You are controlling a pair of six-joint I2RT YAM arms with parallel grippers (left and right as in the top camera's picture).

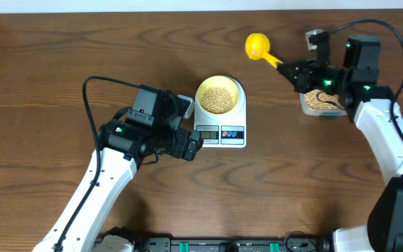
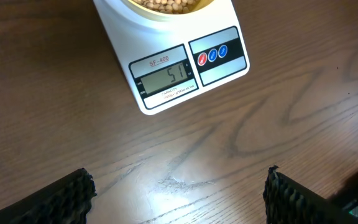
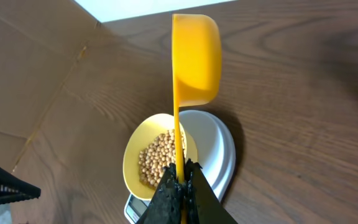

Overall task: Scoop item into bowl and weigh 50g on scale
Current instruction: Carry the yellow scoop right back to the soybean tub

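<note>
The pale-yellow bowl (image 1: pixel 219 96) stands on the white scale (image 1: pixel 236 133) and holds beige beans (image 1: pixel 218 99). The scale's display reads 51 in the left wrist view (image 2: pixel 166 76). My left gripper (image 1: pixel 193 145) is open and empty just left of the scale's display end; its fingers (image 2: pixel 179 196) are wide apart over bare wood. My right gripper (image 1: pixel 292 72) is shut on the handle of a bright yellow scoop (image 1: pixel 257 47), held in the air to the right of the scale. In the right wrist view the scoop (image 3: pixel 194 59) looks empty above the bowl (image 3: pixel 135 155).
A clear plastic tub (image 1: pixel 320 103) with more beans sits at the right, under the right arm. The table's back edge is close behind the scoop.
</note>
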